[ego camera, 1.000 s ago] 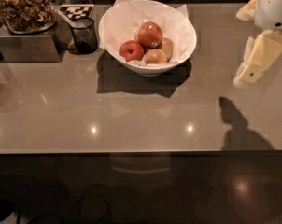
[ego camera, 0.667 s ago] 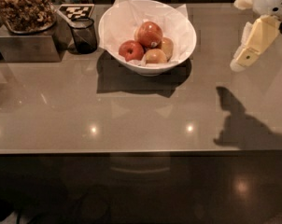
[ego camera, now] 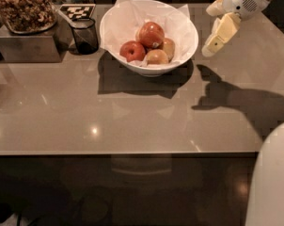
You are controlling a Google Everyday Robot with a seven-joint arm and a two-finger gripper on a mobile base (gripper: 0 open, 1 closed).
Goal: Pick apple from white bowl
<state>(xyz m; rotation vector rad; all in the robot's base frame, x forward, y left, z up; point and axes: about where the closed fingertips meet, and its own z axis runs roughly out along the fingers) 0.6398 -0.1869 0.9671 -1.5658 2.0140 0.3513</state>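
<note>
The apple, large, glossy and red-orange, lies on top of the pile in the white bowl, which is lined with crinkled white paper. A smaller darker red apple and two pale yellow-tan apples lie beside it. My gripper hangs in the air just right of the bowl's rim, at the top right of the camera view. Its cream fingers are apart and hold nothing. It is not touching the bowl or the apples.
A small dark glass cup stands left of the bowl. A metal box bearing a tray of brown snacks sits at the far left, with a black-and-white tag behind the cup. The table's front edge crosses low; a white robot part fills the bottom right.
My gripper has moved left and farther back toward the bowl's right rim, and its shadow on the table has followed. The bowl and apples have not moved.
</note>
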